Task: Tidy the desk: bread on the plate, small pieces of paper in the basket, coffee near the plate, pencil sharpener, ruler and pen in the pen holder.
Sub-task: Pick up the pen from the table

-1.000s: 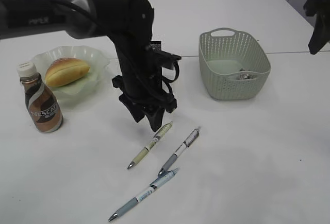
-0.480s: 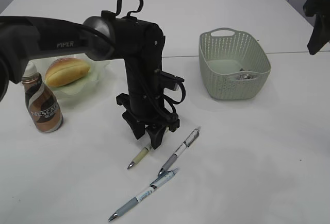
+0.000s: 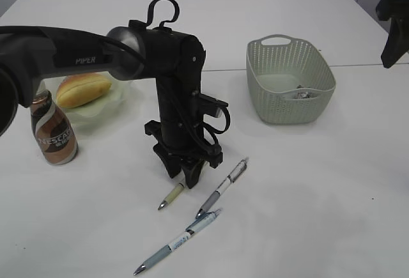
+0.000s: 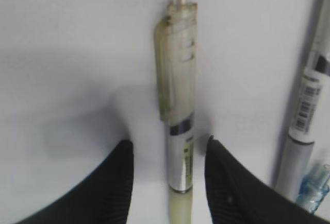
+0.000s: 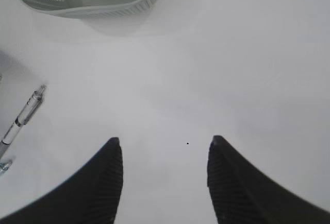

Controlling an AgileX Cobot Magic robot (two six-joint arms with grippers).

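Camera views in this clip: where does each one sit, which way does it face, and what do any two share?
Exterior: raised at the desk's front, slanting down; shows the left arm and left gripper over the yellowish pen.
Left wrist: points straight down; both fingers straddle the yellowish pen.
Right wrist: high, angled down at bare desk; open right gripper, basket corner.
Shared: the grey pen appears in all three views.

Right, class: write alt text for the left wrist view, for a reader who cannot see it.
Two black fingers of the open left tool straddle a pale yellow-green pen lying on the white desk, a gap showing on each side of it. At the right edge lie parts of a grey pen and a blue pen.
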